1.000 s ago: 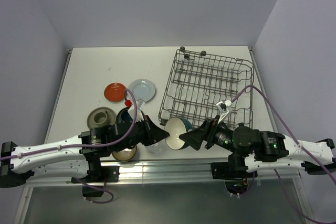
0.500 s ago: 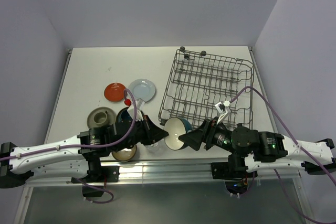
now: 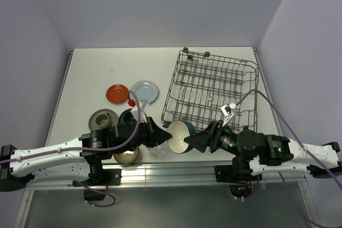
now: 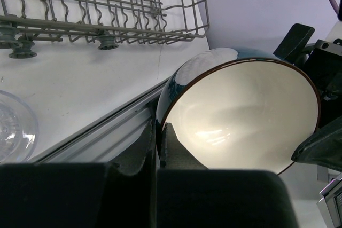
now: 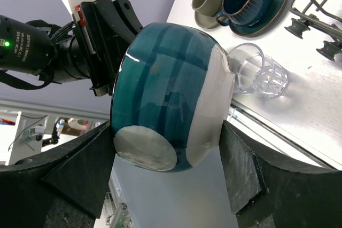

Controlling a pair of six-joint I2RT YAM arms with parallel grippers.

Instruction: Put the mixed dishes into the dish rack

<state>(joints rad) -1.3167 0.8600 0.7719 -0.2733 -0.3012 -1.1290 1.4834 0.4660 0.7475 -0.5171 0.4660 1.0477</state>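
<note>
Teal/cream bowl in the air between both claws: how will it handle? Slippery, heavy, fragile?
Likely slippery: the bowl shows sharp glaze reflections, and the left claw pinches only its thin rim, so it may pivot. Probably rigid, fairly heavy for its size and chippable; it looks ceramic. The right claw straddles the rounded wall, which might slide out under squeeze.

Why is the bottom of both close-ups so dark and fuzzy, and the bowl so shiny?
Left wrist view: the fingers of the left pincer sit too near the lens, a black unfocused mass; glare pools inside the cream-and-teal bowl. Right wrist view: the fingers of the right pincer blur likewise, and the teal glaze mirrors its surroundings. Top external view: evenly lit, sharp.
</note>
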